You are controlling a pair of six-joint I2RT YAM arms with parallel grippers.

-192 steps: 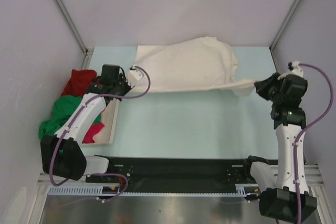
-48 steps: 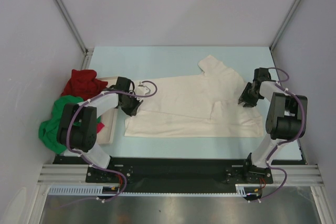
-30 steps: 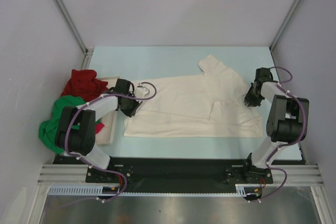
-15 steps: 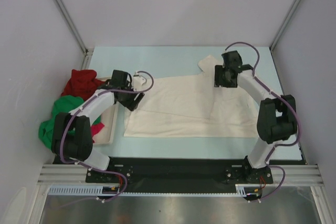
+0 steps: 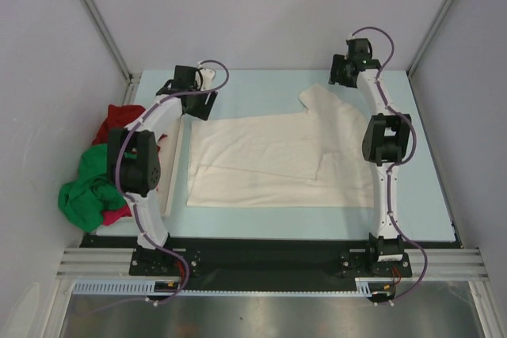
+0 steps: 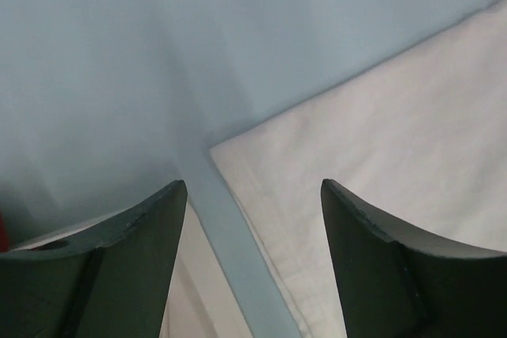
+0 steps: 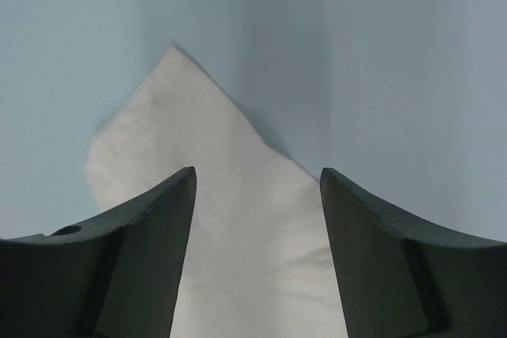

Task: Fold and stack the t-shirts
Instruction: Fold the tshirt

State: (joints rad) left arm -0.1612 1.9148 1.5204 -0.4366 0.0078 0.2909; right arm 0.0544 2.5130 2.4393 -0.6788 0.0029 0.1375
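A cream-white t-shirt (image 5: 277, 160) lies spread flat on the pale blue table, one sleeve (image 5: 317, 100) pointing to the far side. My left gripper (image 5: 199, 105) hangs open over the shirt's far left corner (image 6: 380, 132), nothing between its fingers (image 6: 142, 227). My right gripper (image 5: 340, 74) is open above the sleeve tip (image 7: 238, 227), holding nothing. At the left lie a dark red t-shirt (image 5: 117, 119), a bright green t-shirt (image 5: 89, 184) and a magenta-pink t-shirt (image 5: 117, 212), bunched together.
A flat white tray (image 5: 173, 165) runs along the cream shirt's left edge; its rim (image 6: 186, 290) shows under the left gripper. Metal frame posts and grey walls close in the back and sides. A black rail crosses the near edge.
Both grippers have opened and let go of the cream shirt. Both arms have swung to the far side of the table. The shirt has been laid down flat.
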